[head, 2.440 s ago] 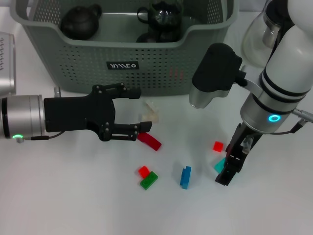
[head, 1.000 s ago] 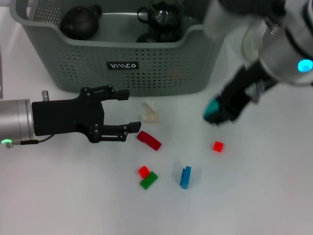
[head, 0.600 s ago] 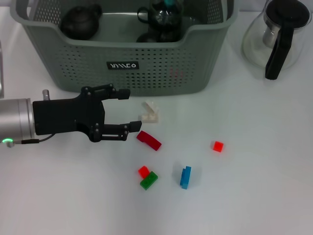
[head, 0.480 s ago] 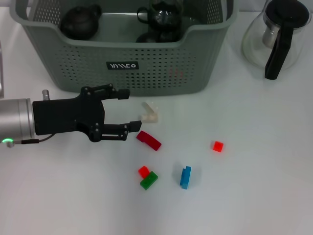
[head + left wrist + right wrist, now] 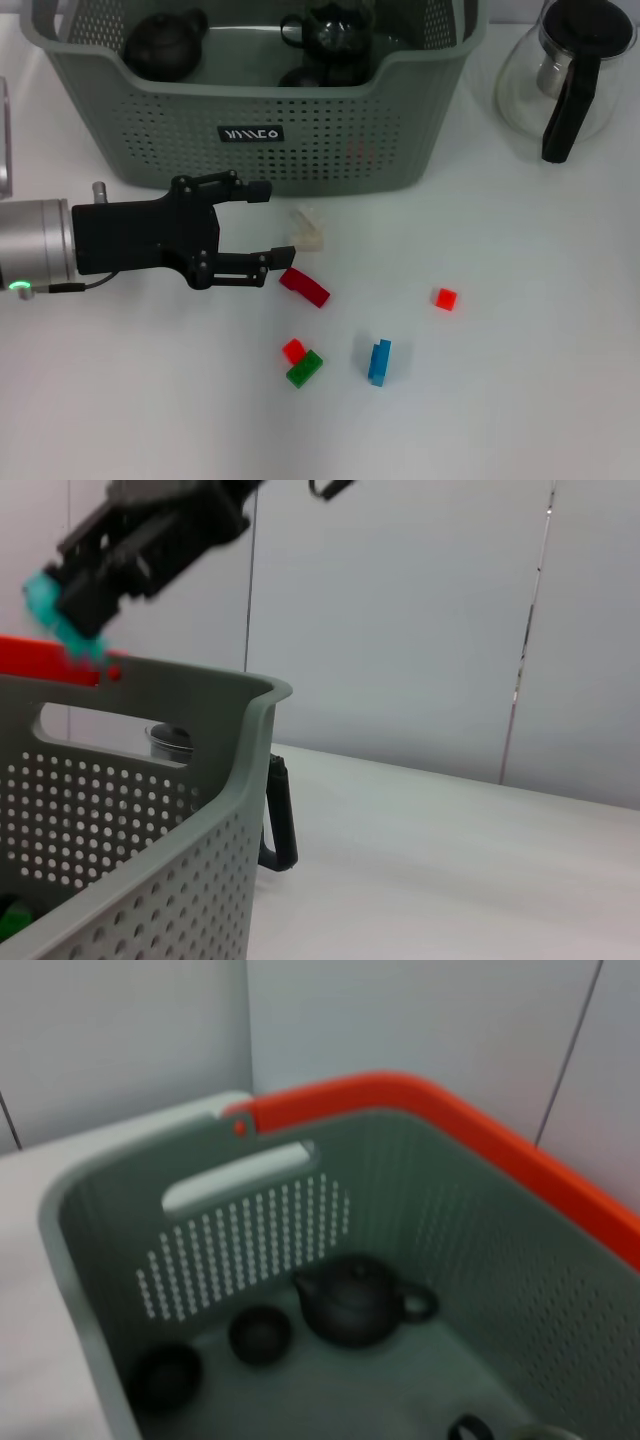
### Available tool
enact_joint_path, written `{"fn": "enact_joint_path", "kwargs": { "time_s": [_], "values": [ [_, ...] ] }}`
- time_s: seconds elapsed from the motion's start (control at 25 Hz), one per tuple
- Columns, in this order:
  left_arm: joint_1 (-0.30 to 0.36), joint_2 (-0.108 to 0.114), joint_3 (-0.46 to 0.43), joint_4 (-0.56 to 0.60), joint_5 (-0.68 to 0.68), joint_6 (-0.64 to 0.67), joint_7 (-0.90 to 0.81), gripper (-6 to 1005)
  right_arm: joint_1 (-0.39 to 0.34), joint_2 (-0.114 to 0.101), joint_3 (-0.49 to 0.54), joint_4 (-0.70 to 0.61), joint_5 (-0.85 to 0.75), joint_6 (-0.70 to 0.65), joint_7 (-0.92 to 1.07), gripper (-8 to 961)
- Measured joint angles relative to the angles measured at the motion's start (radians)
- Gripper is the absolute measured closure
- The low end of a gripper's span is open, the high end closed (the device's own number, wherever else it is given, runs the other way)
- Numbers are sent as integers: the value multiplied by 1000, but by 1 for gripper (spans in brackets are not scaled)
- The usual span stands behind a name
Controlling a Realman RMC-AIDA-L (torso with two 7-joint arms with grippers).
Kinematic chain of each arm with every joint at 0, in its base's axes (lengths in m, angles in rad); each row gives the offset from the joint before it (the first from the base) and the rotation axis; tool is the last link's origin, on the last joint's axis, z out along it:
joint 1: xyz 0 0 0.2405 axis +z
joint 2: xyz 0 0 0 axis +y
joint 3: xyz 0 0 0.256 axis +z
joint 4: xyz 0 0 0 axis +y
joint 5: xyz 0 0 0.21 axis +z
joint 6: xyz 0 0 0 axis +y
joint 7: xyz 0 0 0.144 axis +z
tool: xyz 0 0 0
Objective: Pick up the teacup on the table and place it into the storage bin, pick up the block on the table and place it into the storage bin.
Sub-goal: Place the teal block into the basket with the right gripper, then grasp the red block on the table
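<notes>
The grey-green storage bin (image 5: 300,120) stands at the back of the table. Inside it lie dark teapots (image 5: 165,45) and small dark teacups (image 5: 260,1335). In the left wrist view my right gripper (image 5: 72,608) hangs above the bin's rim (image 5: 250,695), shut on a teal block (image 5: 42,598); it is out of the head view. My left gripper (image 5: 277,223) is open low over the table, in front of the bin. It sits just left of a cream block (image 5: 308,228) and a red block (image 5: 304,287).
Loose blocks lie on the table: small red (image 5: 293,350), green (image 5: 304,368), blue (image 5: 379,361) and another small red (image 5: 444,298). A glass coffee pot (image 5: 565,70) with a black handle stands right of the bin.
My right arm lifted the teal block off the table, swung up and left, and left the head view. The left gripper edged slightly to the left.
</notes>
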Motion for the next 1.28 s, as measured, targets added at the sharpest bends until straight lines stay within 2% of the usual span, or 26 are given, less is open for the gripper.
{"fn": "enact_joint_path", "kwargs": {
  "time_s": [0.12, 0.24, 0.4, 0.52, 0.68, 0.8, 0.92, 1.0, 1.28],
  "values": [
    [-4, 0, 0, 0, 0, 1, -2, 160, -11, 9, -15, 11, -30, 38, -14, 390],
    [-10, 3, 0, 1, 0, 2, -10, 160, -36, 19, -17, -49, -39, 27, -21, 379],
    [-16, 7, 0, 3, 0, 2, -14, 160, -134, 33, -11, -262, 57, -92, -49, 220],
    [-18, 10, 0, 0, 1, 2, -14, 161, -231, 22, -8, -427, 193, -257, -76, 114],
    [-18, 11, 0, 0, 4, 3, -13, 161, -343, -4, -13, -545, 237, -496, -96, 7],
    [-17, 12, 0, 0, 3, 3, -9, 161, -397, -8, -27, -534, 199, -623, -106, 7],
    [-17, 12, 0, 0, 2, 3, -7, 161, -427, 15, -66, -494, 94, -651, -110, 8],
    [-18, 12, 0, 1, 2, 3, -7, 161, -433, 37, -116, -451, 3, -623, -111, 8],
    [-21, 9, 1, 1, 1, 2, -6, 161, -403, 41, -357, -293, -58, -430, -87, 9]
  ]
}}
